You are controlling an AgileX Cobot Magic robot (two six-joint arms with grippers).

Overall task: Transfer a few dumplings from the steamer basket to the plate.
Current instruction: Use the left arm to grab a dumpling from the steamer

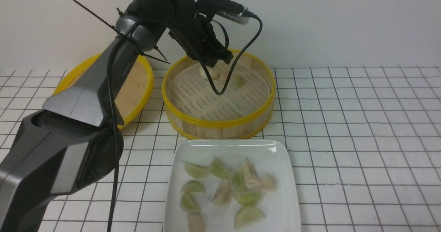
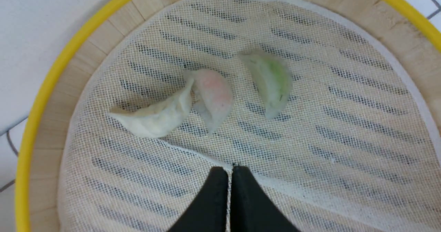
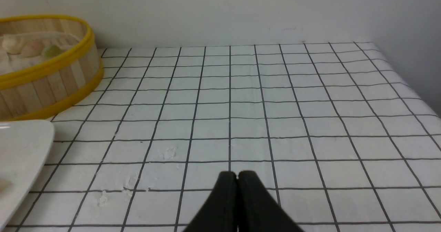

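The steamer basket stands at the table's middle back. Three dumplings lie on its liner: a whitish one, a pinkish one touching it, and a green one apart. In the front view they lie at the basket's far side. My left gripper hangs over the basket, shut and empty, a short way from the dumplings. It also shows in the front view. The white plate in front of the basket holds several green and pinkish dumplings. My right gripper is shut and empty, low over bare tiles.
The shallow yellow-rimmed lid lies left of the basket, partly behind my left arm. The right wrist view shows the basket and a corner of the plate at one side. A wall runs behind the table.
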